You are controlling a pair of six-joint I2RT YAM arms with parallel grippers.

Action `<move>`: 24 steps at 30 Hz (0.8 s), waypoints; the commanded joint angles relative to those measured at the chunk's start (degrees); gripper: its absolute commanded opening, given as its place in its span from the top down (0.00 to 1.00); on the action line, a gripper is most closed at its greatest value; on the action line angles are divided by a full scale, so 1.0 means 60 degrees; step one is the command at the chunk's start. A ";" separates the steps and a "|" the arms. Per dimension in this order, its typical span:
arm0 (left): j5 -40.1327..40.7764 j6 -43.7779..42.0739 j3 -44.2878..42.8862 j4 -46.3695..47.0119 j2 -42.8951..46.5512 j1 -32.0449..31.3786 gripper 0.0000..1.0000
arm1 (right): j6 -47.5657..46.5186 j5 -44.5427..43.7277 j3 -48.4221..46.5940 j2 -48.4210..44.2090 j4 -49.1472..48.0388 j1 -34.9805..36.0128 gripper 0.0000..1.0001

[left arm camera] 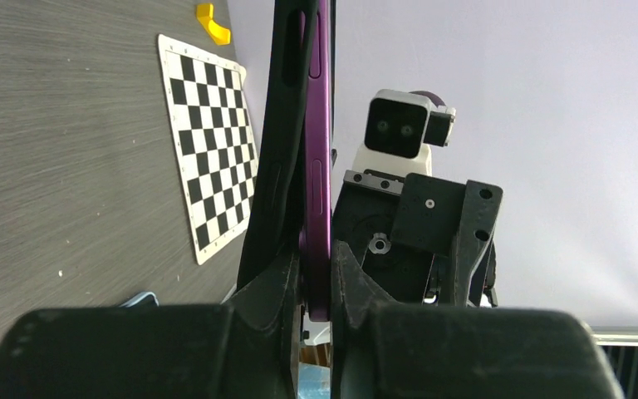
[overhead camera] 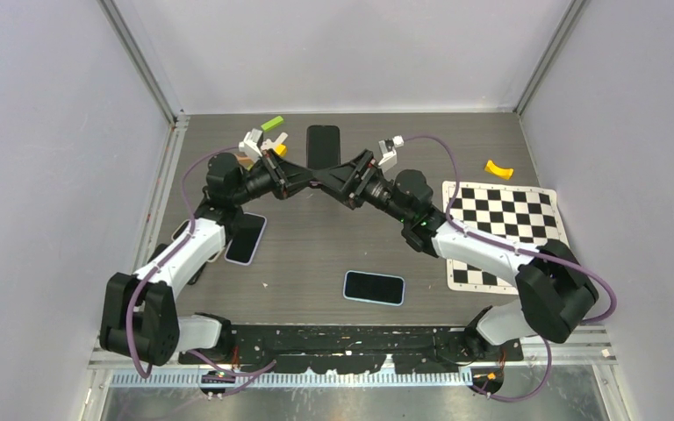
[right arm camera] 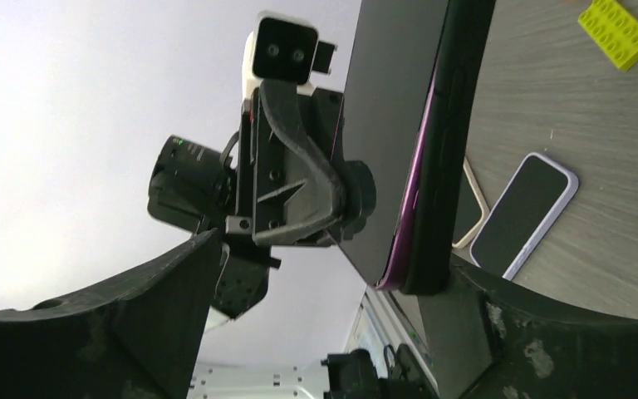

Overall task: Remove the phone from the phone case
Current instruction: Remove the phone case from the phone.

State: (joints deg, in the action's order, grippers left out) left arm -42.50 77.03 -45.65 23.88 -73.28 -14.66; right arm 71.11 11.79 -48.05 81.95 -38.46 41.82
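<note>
A purple phone (left arm camera: 318, 150) is held edge-up above the middle of the table, and its black case (left arm camera: 287, 116) is peeled away along one side. My left gripper (left arm camera: 317, 266) is shut on the phone's lower edge; in the top view it (overhead camera: 310, 181) meets the right gripper (overhead camera: 340, 184). In the right wrist view the phone's purple edge (right arm camera: 422, 166) and the case (right arm camera: 461, 116) lie against one finger of my right gripper (right arm camera: 336, 253). Its jaws stand wide open, with the other finger far from the phone.
On the table lie a black phone (overhead camera: 323, 145), a lavender-cased phone (overhead camera: 247, 237), a blue-cased phone (overhead camera: 374, 287), a checkerboard sheet (overhead camera: 502, 230), a yellow piece (overhead camera: 498, 169) and a green brick (overhead camera: 272, 124). Walls enclose the left, right and far sides.
</note>
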 commanded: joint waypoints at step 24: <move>0.1012 0.3246 0.0098 0.2040 -0.0165 0.0467 1.00 | -0.2829 0.0040 -0.0093 -0.0253 0.0387 -0.0146 0.31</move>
State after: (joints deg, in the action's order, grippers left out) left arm -36.93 94.35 -45.25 29.02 -77.95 -11.68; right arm 54.70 13.80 -45.06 78.96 -30.26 40.71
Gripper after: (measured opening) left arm 0.123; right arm 0.681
